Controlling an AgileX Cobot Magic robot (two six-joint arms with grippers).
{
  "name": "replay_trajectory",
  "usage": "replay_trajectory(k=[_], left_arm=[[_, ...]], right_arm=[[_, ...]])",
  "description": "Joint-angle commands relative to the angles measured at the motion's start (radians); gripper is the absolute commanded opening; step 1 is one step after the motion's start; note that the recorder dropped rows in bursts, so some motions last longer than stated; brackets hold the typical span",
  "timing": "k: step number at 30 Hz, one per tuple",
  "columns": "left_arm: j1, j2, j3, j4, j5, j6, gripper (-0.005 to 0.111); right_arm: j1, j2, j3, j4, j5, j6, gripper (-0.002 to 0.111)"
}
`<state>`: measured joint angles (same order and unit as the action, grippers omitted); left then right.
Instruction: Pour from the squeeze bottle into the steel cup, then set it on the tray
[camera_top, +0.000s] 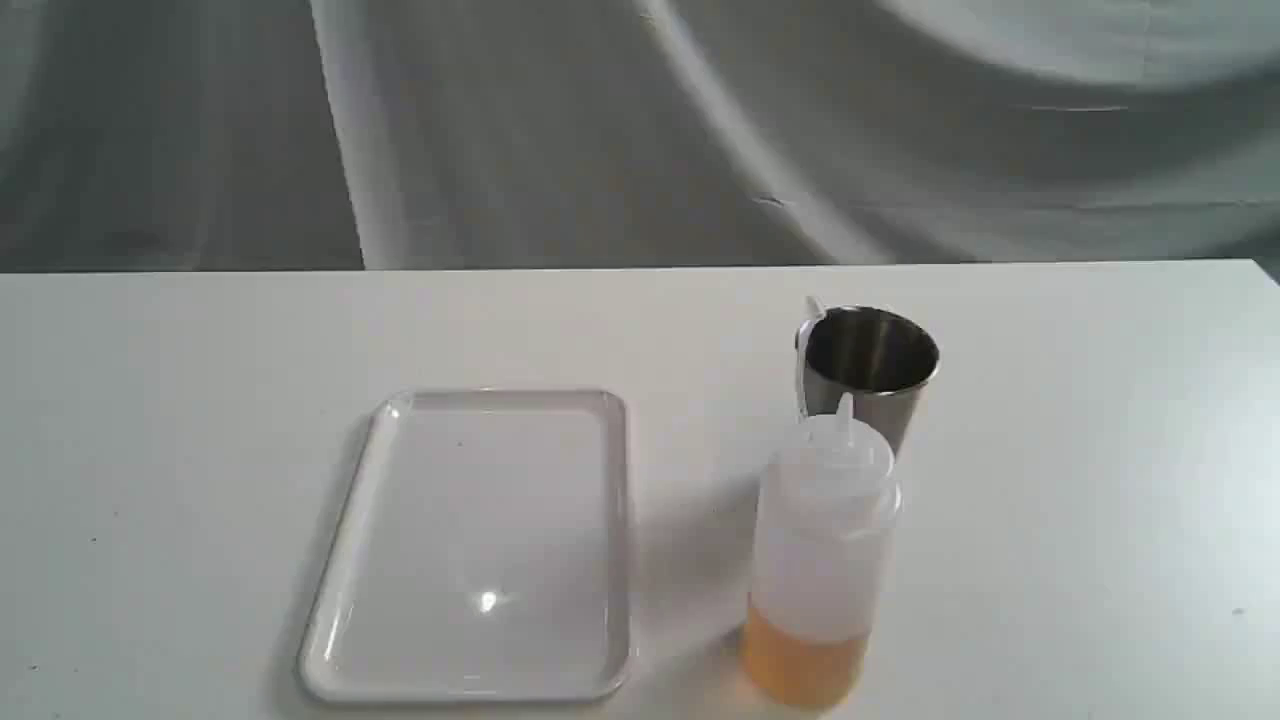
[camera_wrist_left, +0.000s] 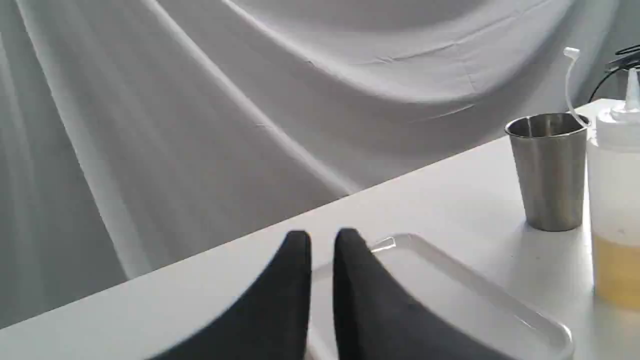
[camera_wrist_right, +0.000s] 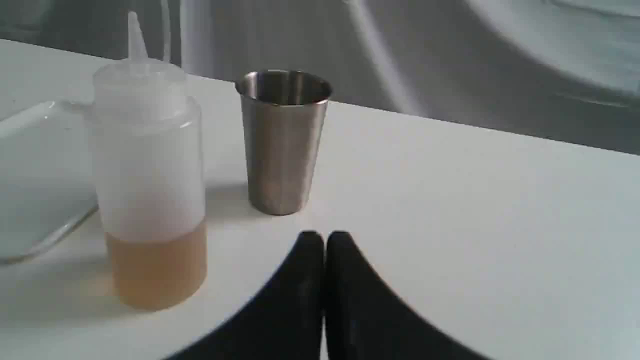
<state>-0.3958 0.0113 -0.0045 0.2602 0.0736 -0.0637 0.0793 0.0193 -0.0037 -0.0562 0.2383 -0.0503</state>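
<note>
mik: White tabletop (camera_top: 1100, 500), grey draped cloth (camera_top: 500, 130) behind. Exterior view: translucent whitish plastic squeeze bottle (camera_top: 822, 540) stands upright just in front of the plain brushed stainless-steel cup (camera_top: 870, 370). The flat white glossy plastic tray (camera_top: 345, 530) sits well off to their left with nothing on it. No arms in shot. Amber liquid (camera_top: 800, 665) fills only the bottle's bottom part. The cup's inside looks dark, can't spot any liquid in there.

jo: That thin cap strap (camera_top: 803, 345) arcing up by the cup rim bugs me. Lift carelessly and I reckon it hooks the rim, and a cup that narrow at the base tips easy.

mik: Left wrist view: left gripper (camera_wrist_left: 322, 237) hangs near a corner of the tray, fingers almost together, just a slit, holding nothing. Bottle and cup sit close but apart here.

jo: Right wrist view: right gripper (camera_wrist_right: 324, 235) fully closed, empty, near both. It'd need to open wide first, since coming in closed just shoves the bottle over. The nozzle's uncapped too, so a hard squeeze on soft plastic probably squirts before it's over the cup.
</note>
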Motion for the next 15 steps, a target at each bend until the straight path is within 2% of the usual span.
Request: replay_trajectory(k=[1,12,15], left_arm=[[0.002,0.003,0.004,-0.002,-0.006,-0.003,0.008],[0.002,0.003,0.004,-0.002,-0.006,-0.003,0.008],[0.002,0.003,0.004,-0.002,-0.006,-0.003,0.008]], right_arm=[[0.001,-0.005,0.004,0.032,-0.074,0.001,0.0],[0.001,-0.005,0.004,0.669,-0.315,0.006,0.0],[0.001,-0.005,0.004,0.692,-0.37,0.006,0.0]])
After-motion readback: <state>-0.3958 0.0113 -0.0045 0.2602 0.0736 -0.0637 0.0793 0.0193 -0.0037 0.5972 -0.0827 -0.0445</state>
